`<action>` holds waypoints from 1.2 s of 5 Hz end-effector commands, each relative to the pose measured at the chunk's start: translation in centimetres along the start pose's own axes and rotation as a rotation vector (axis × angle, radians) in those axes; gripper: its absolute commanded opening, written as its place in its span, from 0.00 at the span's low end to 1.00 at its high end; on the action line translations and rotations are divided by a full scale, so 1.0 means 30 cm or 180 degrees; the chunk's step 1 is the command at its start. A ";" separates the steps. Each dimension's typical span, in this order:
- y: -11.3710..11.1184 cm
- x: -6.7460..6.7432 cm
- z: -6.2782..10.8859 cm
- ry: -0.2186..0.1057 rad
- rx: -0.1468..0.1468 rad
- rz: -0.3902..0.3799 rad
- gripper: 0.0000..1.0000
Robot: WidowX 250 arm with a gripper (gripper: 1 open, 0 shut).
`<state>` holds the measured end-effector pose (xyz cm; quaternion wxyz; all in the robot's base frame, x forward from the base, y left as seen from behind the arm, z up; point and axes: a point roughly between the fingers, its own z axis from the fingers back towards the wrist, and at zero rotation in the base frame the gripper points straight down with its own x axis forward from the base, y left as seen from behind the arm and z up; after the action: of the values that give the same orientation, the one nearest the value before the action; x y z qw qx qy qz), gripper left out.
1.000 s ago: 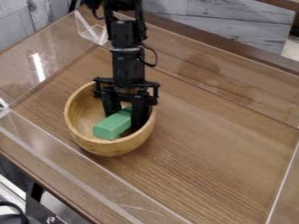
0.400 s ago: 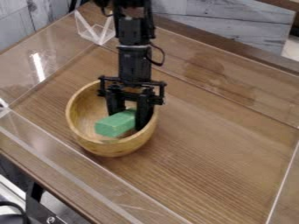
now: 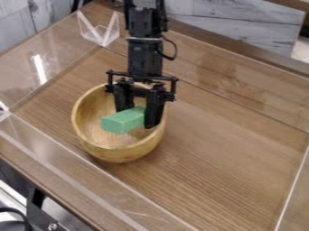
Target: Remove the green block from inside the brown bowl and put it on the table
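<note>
**A:** Where is the green block (image 3: 125,121) right now?

**B:** Over the hollow of the brown bowl (image 3: 99,144), about level with its rim and apparently clear of the bottom, though from this angle I can't be sure. It lies roughly level, its long side running left to right. The gripper (image 3: 143,115) is closed on its right end, fingers pointing steeply down from above.

**A:** So the jaws are narrow, with the block between them?

**B:** Yes, pinched onto the bar. The near finger (image 3: 154,112) crosses in front of that end, so the exact contact is partly hidden.

**A:** How would you expect the block to behave in that hold?

**B:** It looks small, rigid and matte, so I'd judge it light and not slippery. It won't deform. Since it's held near one end, the free left end could droop or swing if the grip is weak. A hold across the middle would be steadier.

**A:** And around the bowl?

**B:** The bowl sits on the table (image 3: 229,153) toward the near left. Open wood lies to its right and beyond. Clear plastic walls (image 3: 31,90) run along the left and near edges.
</note>
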<state>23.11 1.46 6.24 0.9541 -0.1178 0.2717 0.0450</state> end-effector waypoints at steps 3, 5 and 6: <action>-0.123 -0.067 0.167 -0.0152 0.0030 -0.0226 0.00; -0.196 -0.092 0.222 -0.0186 0.0032 -0.0431 0.00; -0.261 -0.142 0.340 -0.0278 -0.0026 -0.0584 0.00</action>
<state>25.69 -3.58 16.40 0.9546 -0.1467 0.2576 -0.0292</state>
